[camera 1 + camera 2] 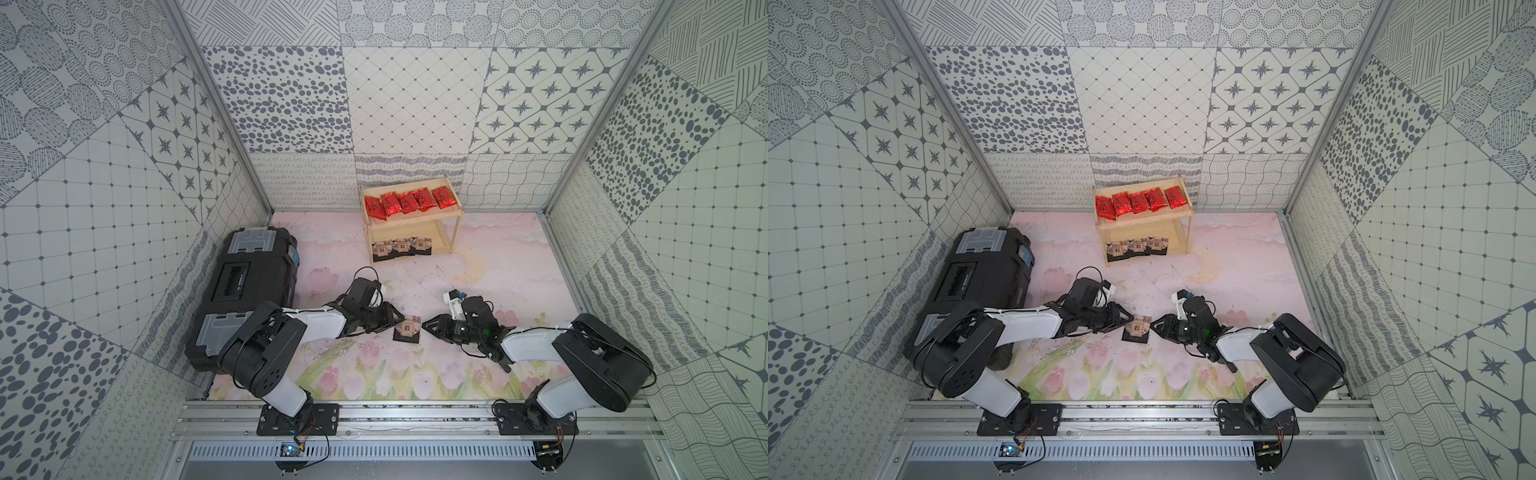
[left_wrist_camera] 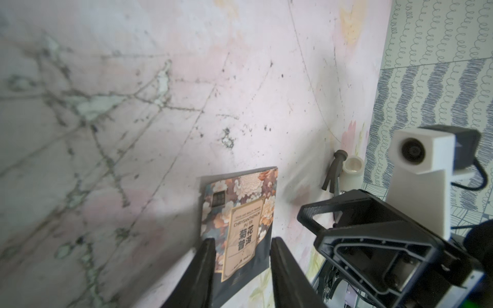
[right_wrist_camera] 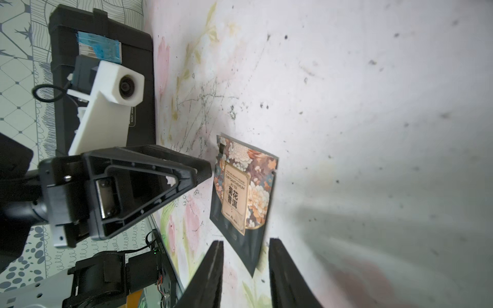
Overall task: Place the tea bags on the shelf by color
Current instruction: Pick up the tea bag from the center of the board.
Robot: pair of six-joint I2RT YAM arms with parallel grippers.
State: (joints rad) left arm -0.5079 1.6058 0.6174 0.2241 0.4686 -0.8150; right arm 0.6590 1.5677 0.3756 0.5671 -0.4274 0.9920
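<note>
1. Nearest, on the flowered mat (image 1: 374, 374), the one loose dark sachet (image 1: 408, 329) lies midway between the two arms. The claws face each other across it, so either could reach it.
2. The right gripper (image 3: 246, 240) has its fingers apart. A corner of the sachet sits in the gap with clear space on each side, so I judge this claw is not gripping it.
3. The left gripper (image 2: 242, 240) has a finger on each side of the sachet's opposite end. I cannot tell whether they are pressing on it, but this claw looks set to take it.
4. The black toolbox (image 1: 249, 291) stands further back along the left wall, clear of the route to the rack.
5. Farthest, against the back wall, is the wooden shelf (image 1: 415, 221).
   - The upper tier holds the five red foil packets (image 1: 409, 200) in a row.
   - The lower tier has three dark sachets (image 1: 401, 246) at its front, with bare wood beside them. Sorting by colour, the loose sachet probably belongs there.
</note>
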